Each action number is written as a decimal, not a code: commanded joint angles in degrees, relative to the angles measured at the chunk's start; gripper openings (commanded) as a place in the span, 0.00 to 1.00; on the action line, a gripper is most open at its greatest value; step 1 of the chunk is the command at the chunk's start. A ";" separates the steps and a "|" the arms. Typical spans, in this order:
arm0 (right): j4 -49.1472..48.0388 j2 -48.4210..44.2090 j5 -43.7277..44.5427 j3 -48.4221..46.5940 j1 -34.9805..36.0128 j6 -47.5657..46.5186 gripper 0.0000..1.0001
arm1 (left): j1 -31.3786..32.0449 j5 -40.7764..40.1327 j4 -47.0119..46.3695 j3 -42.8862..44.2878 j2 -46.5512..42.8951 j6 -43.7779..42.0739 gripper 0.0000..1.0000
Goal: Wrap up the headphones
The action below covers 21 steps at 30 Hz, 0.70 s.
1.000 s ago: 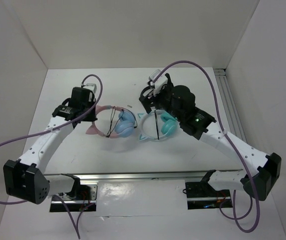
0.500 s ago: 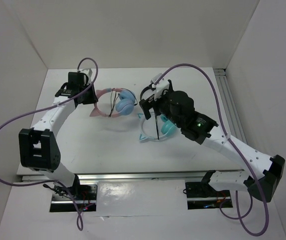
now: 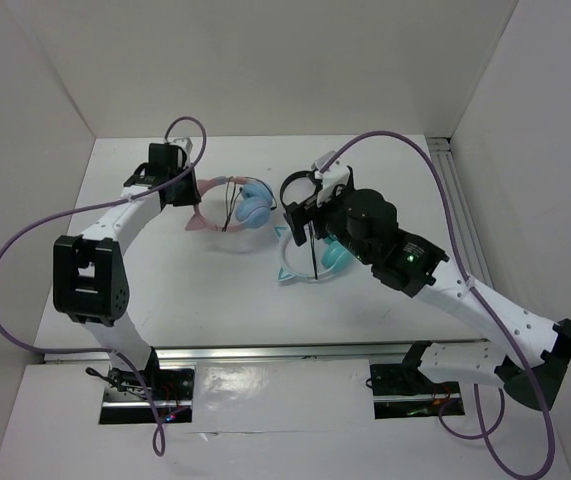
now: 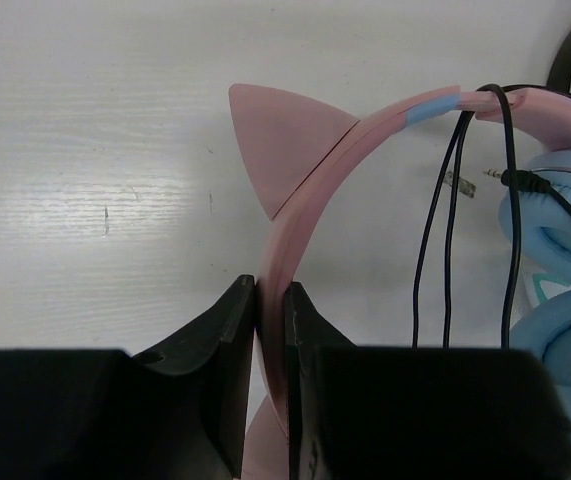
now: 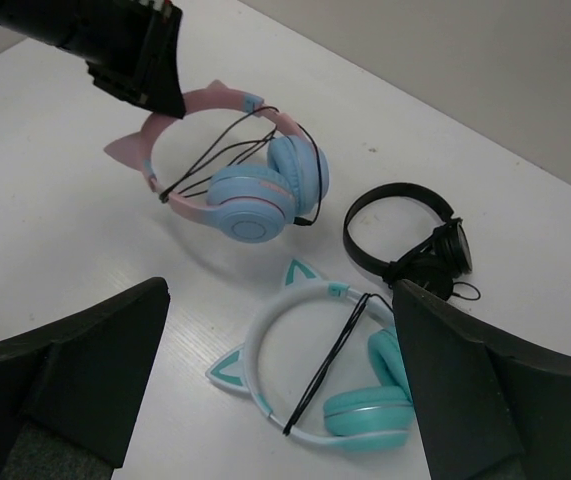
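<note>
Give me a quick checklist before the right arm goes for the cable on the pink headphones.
1. Hold: left gripper shut on the band of the pink headphones: ok.
2. Free hand: right gripper open, empty: ok.
3. Wrap: cable snug on the band: not ok, strands hang loose across the arch.
4. Plug in sight beside the blue ear cup: ok.
5. Neighbours: white-and-teal headphones apart from the pink pair: ok.

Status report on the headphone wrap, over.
Left end effector shut on the headphones, at the pink headband. Right end effector open, empty. White-and-teal headphones and black headphones close by.
</note>
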<state>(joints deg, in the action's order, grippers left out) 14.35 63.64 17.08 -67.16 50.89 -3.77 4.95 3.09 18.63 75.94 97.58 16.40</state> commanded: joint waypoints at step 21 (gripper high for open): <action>2.17 -6.07 -7.24 -1.04 1.13 2.01 1.00 | 6.21 -20.58 -3.34 -4.40 -3.97 4.51 0.80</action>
<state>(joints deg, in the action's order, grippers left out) 15.75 59.20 10.92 -66.63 51.07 -2.37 10.96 -12.99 16.23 71.42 99.48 19.94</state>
